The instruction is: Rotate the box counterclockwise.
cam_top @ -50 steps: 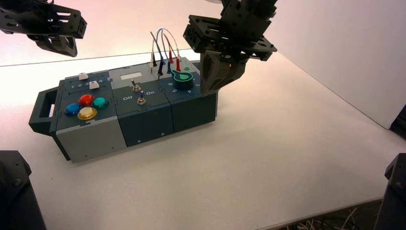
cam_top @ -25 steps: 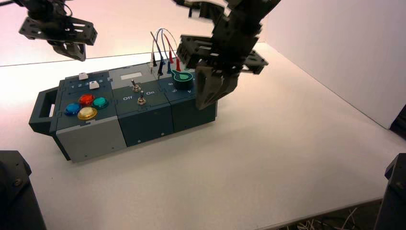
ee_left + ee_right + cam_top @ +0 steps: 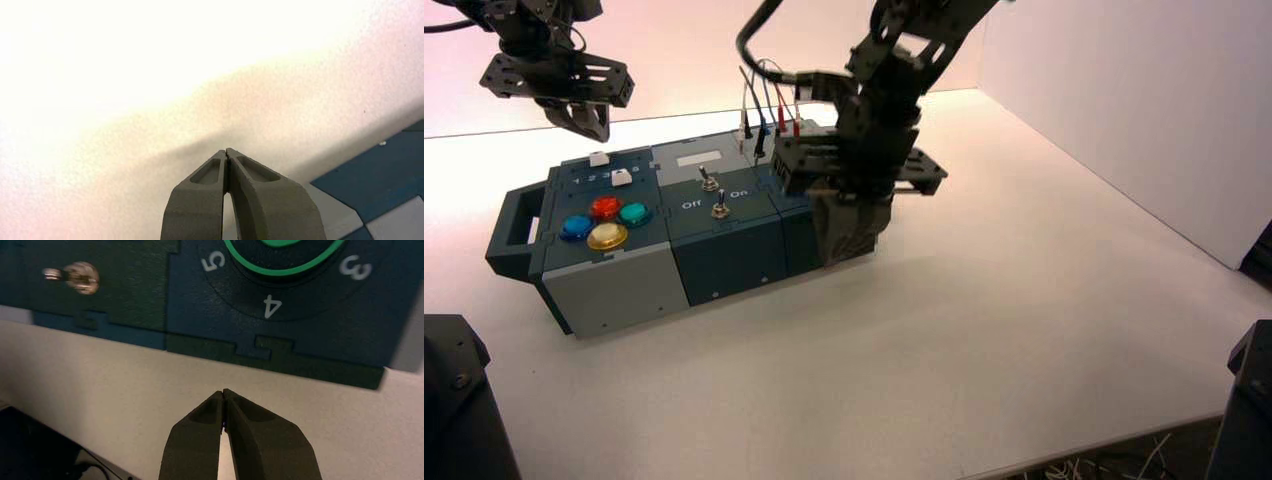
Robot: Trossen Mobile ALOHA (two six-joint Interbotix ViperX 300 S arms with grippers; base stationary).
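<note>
High overhead view, two (close) wrist views

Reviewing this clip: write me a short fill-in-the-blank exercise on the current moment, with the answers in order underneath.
1. The fingertips of the right gripper are ____ each other.
2. In the high view, the left gripper is beyond the box's far side, near the end that bears four round ____.
3. The round button nearest the robot, set between the blue one and the green one, is ____.
4. The numeral 4 is printed beside the round green-marked ____.

Missing words: touching; buttons; yellow; dial
</note>
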